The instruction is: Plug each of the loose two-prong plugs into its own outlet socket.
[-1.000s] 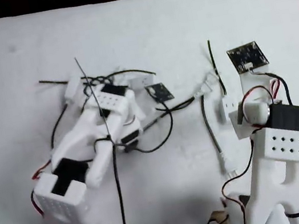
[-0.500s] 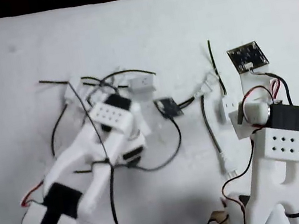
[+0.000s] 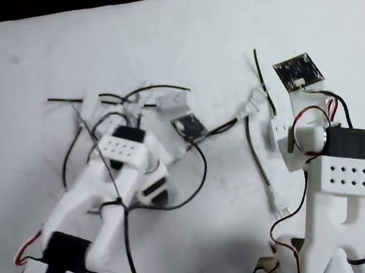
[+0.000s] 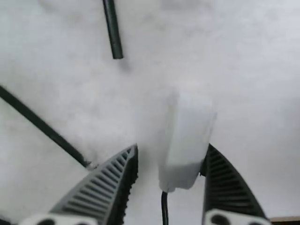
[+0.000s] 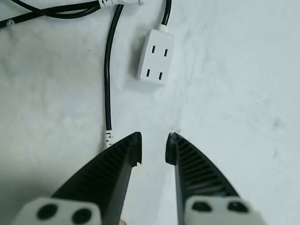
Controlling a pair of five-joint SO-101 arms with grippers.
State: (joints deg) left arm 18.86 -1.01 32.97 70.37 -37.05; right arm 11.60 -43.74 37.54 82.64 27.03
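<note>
Wide white desk [image 3: 329,4], two arms down at it, and the left arm [image 3: 99,186] is bent low into a real tangle of black cables [image 3: 180,200] while the right arm [image 3: 335,201] stands off to the other side. Right wrist view now: there's the socket block [image 5: 154,56], white, lying flat with its two pairs of slots facing up, nothing plugged in, and nobody holding it. The right hand [image 5: 154,137] hangs above bare desk well short of it, jaws a narrow gap apart, carrying nothing, with a white-tipped cable end [image 5: 108,137] just beside one jaw. Over to the left hand [image 4: 171,149]: jaws wide, straddling a white socket block lying on the desk, cord trailing back toward the wrist. The block sits hard against one jaw with clear space to the other, and its slots can't be seen. That's the danger, I'd say: close from here and the far jaw sweeps in, shoving or twisting the block instead of pinching it square. Lift it and those looping cables may drag. And push into an unheld socket block, it likely skids away.
</note>
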